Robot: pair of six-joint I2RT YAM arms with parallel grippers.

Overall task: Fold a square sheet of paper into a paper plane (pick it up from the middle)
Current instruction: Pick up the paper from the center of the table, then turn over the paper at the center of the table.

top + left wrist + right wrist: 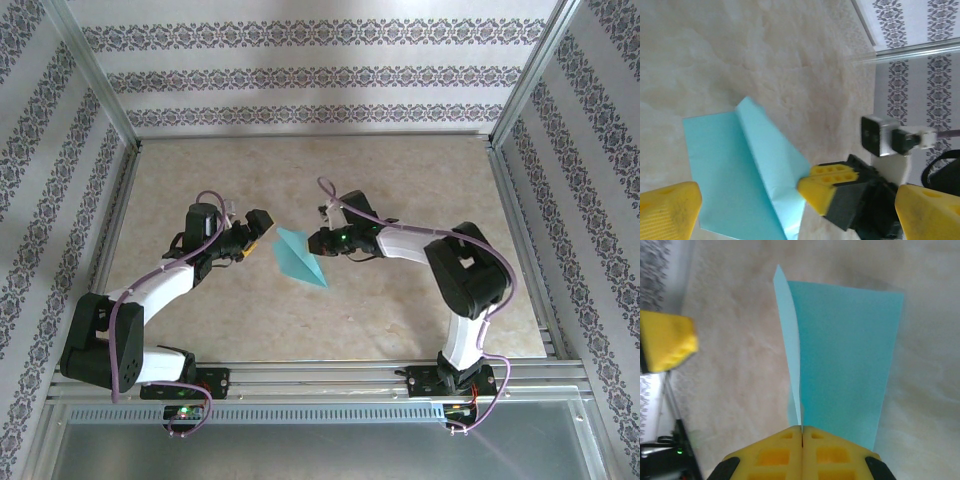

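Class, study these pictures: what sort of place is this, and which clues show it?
Probably a robot test cell: metal frame, patterned wall panels around a marble-look table, left arm and right arm bolted at its near edge.

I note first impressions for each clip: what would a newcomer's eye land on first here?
The light-blue paper plane stands out first, at the middle of the pale marbled table, between the two arms. The right end effector has its yellow fingers shut on a raised fold of the plane. The left end effector is wide open close by on the plane's other side.
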